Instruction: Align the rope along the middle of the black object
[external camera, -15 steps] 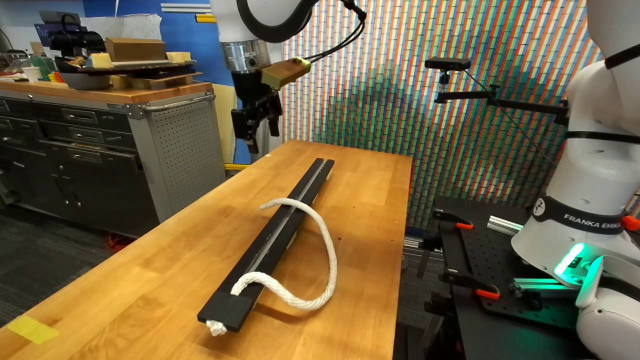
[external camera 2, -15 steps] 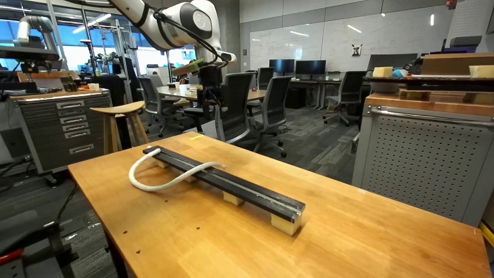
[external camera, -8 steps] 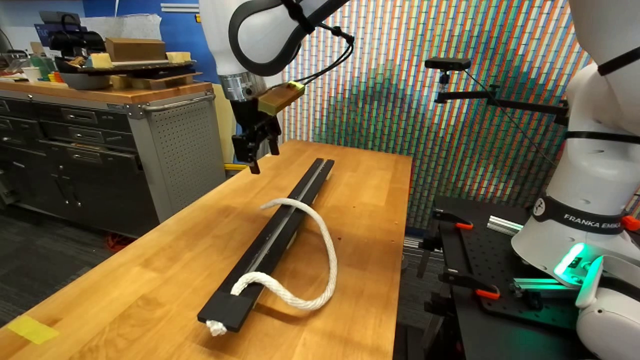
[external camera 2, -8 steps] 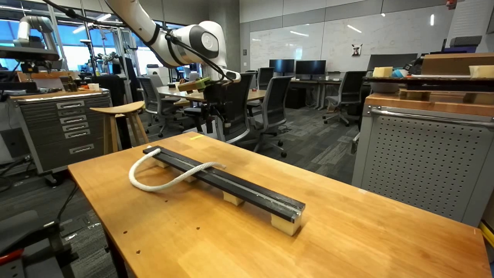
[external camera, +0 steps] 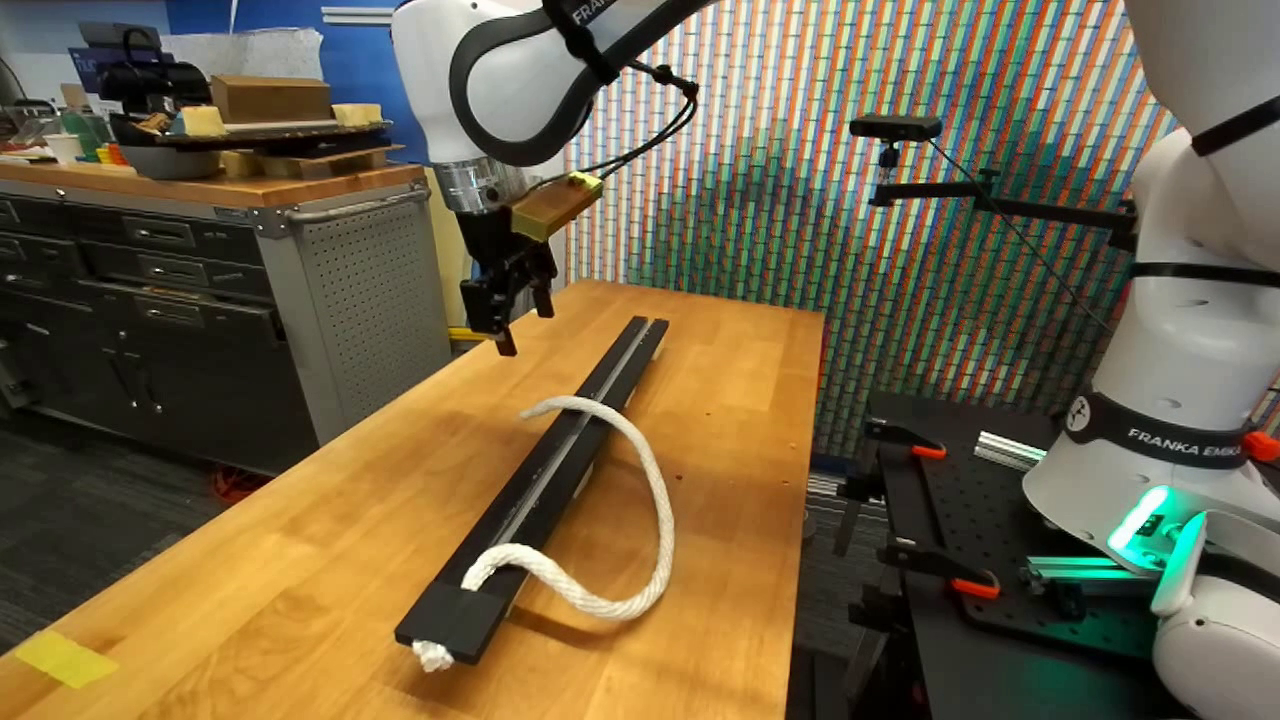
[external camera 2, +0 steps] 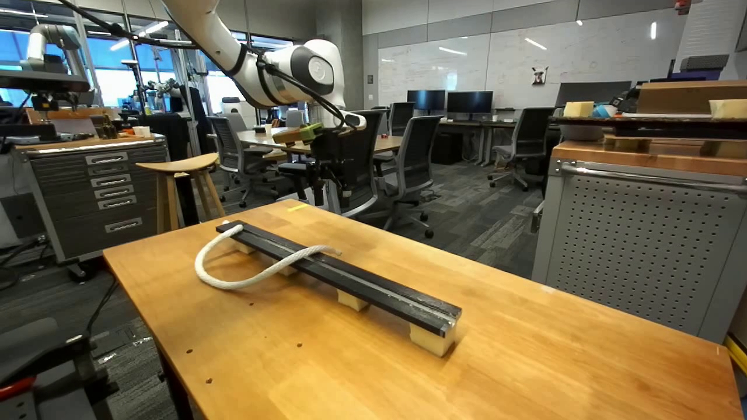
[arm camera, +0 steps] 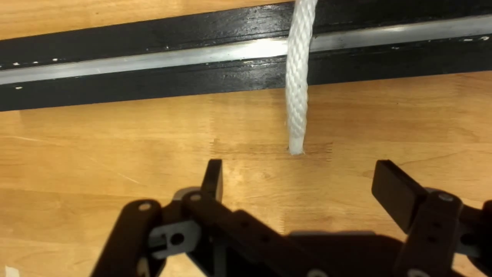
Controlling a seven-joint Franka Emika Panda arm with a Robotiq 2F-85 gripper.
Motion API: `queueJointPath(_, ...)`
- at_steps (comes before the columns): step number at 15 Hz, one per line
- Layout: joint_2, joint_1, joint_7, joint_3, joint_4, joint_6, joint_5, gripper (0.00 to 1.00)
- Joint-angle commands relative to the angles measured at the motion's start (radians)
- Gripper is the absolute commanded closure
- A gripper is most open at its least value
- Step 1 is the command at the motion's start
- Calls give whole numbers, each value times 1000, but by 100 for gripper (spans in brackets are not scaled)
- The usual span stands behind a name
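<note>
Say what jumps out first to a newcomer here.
Probably the rope, white, bowing out from near one end of the black bar and crossing it again, its tip past the opposite edge. Next, the open gripper, which in the wrist view has that tip pointing toward its gap. In an exterior view, the striped backdrop behind the table also pulls the eye.

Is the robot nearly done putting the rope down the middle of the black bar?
Not nearly. Done: one end of the rope looks tucked into the black bar, its tuft poking out. In hand: nothing; the open gripper hangs clear of the rope. Left: the rope loops off sideways and crosses the black bar; it likely needs laying along the groove.
</note>
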Motion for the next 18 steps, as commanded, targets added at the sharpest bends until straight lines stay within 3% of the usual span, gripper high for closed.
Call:
queueJointPath(1,0,20,-9,-24,2,0,16,0)
queueJointPath(8,90,16,-36,-10,63,-53,50,0)
queueJointPath(18,275,25,-52,-21,253,-197,75,0)
